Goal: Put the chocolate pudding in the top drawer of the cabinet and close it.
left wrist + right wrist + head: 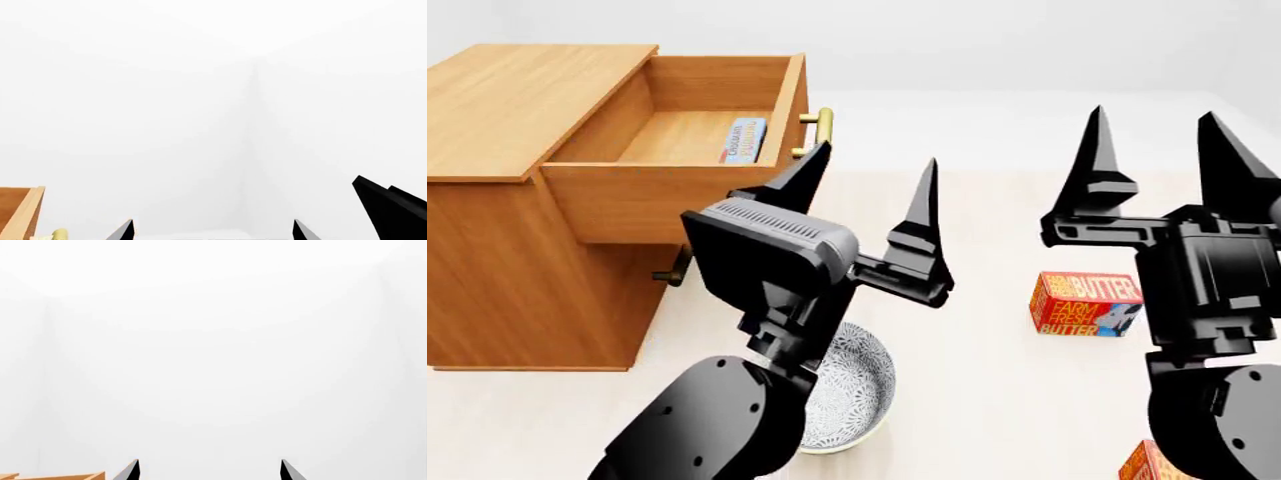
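The honey-brown cabinet (510, 285) stands at the left in the head view. Its top drawer (647, 198) is pulled out, brass handle (815, 128) facing right. Flat inside the drawer lies the chocolate pudding (745, 140), light blue face up, close to the drawer's front wall. My left gripper (874, 162) is open and empty, fingers pointing up, just right of the drawer front. Farther right, my right gripper (1152, 116) is also open and empty. In the left wrist view the left gripper (212, 226) shows only its tips, beside a cabinet corner (20, 210). The right gripper (208, 466) faces a white wall.
A patterned white bowl (851, 385) sits on the table under my left arm. One red-orange butter box (1088, 303) lies right of centre, another (1154, 462) at the bottom right edge. The lower drawer's handle (674, 272) pokes out below the open drawer.
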`<state>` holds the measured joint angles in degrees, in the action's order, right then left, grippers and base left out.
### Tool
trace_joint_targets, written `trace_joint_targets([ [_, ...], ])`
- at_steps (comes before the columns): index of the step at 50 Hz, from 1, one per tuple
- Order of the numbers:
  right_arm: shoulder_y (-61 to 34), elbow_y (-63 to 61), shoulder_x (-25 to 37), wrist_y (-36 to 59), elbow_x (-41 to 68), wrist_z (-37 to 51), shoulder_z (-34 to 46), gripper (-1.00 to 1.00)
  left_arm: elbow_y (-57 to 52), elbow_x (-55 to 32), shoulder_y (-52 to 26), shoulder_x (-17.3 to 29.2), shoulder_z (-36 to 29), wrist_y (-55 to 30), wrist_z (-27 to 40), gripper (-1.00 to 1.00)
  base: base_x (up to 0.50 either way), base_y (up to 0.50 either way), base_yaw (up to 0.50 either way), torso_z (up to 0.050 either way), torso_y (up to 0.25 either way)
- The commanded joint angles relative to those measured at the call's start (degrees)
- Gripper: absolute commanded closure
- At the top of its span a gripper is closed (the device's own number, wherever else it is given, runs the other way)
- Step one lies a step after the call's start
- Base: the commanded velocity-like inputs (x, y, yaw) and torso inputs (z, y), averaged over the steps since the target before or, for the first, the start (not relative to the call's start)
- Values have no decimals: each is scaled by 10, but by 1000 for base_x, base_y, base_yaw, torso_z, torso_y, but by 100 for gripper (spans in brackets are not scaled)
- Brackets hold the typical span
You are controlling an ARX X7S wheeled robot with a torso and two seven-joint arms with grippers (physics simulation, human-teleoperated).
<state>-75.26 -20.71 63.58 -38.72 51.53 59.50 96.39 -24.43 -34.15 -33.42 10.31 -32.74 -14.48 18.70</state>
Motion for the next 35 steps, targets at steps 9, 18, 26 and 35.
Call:
trace_joint_targets([
  [9, 5, -3, 4, -2, -1, -1, -6, -100, 79, 34, -13, -37, -23, 28, 7, -100, 0, 0, 0, 0, 0],
  [18, 8, 1, 0, -1, 2, -3, -9, -100, 127, 52, -23, -52, -33, 52, 8, -100, 0, 0, 0, 0, 0],
  [26, 10, -1, 2, 0, 1, -4, -11, -100, 169, 67, -31, -65, -39, 77, 14, -100, 0, 0, 0, 0, 0],
  [35, 13, -8, 8, 0, -1, -3, -13, -100, 211, 87, -40, -77, -50, 101, 27, -100, 0, 0, 0, 0, 0],
])
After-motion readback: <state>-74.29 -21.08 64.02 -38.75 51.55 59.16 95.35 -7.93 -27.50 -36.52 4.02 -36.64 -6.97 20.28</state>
